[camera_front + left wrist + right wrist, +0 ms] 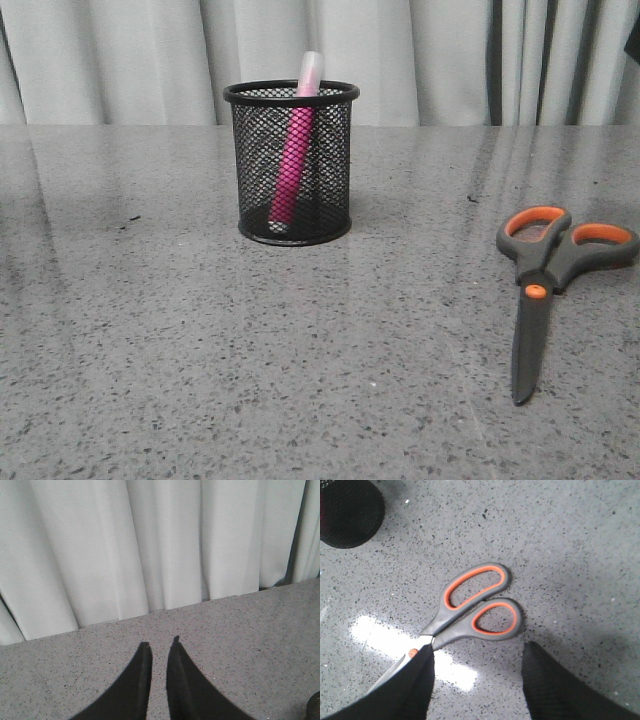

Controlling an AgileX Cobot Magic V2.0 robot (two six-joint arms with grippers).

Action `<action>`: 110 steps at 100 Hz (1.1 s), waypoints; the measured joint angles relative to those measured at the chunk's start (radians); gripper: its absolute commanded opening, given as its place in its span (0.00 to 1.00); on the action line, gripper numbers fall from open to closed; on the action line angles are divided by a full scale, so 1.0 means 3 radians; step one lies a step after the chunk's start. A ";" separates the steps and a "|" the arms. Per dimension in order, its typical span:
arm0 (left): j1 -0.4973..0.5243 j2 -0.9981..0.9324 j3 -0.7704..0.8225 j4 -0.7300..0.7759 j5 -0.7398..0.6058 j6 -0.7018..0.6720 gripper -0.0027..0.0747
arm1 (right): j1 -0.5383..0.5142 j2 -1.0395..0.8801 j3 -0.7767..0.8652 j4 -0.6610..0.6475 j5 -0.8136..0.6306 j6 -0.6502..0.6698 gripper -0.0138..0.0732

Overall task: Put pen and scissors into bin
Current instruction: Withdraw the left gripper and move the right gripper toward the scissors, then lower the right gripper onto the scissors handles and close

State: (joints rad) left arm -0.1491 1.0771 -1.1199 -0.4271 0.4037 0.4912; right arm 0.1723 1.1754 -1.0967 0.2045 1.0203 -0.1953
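Scissors, dark grey with orange-lined loops, lie closed.

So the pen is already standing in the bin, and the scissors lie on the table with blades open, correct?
Not quite. The front view shows the scissors lying with blades closed. The pen does stand in the bin, on the table.

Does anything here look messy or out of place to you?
Nothing looks spilled or broken. The pen leans inside the upright bin, cap poking above the rim. The scissors lie closed and flat on the table, apart from the bin, with the open right gripper over their handles.
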 measured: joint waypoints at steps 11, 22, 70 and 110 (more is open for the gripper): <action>0.0000 0.0000 0.0000 0.0000 0.0000 0.0000 0.10 | 0.0000 0.0025 0.0000 0.0148 -0.0013 0.0031 0.56; 0.0000 0.0000 0.0000 0.0000 0.0000 0.0000 0.10 | 0.0021 0.0033 0.0000 0.0304 -0.0098 0.0228 0.56; 0.0000 0.0000 0.0000 0.0000 0.0000 0.0006 0.10 | 0.1239 0.0316 0.0035 -0.1157 -0.0098 0.2542 0.56; 0.0000 0.0000 0.0000 0.0000 0.0000 0.0002 0.10 | 0.1320 0.0510 0.0280 -0.1174 -0.0144 0.3164 0.56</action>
State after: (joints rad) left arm -0.1491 1.0771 -1.1199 -0.4271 0.4037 0.4917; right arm 0.5684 1.3284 -1.0128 -0.1476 0.9770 0.7539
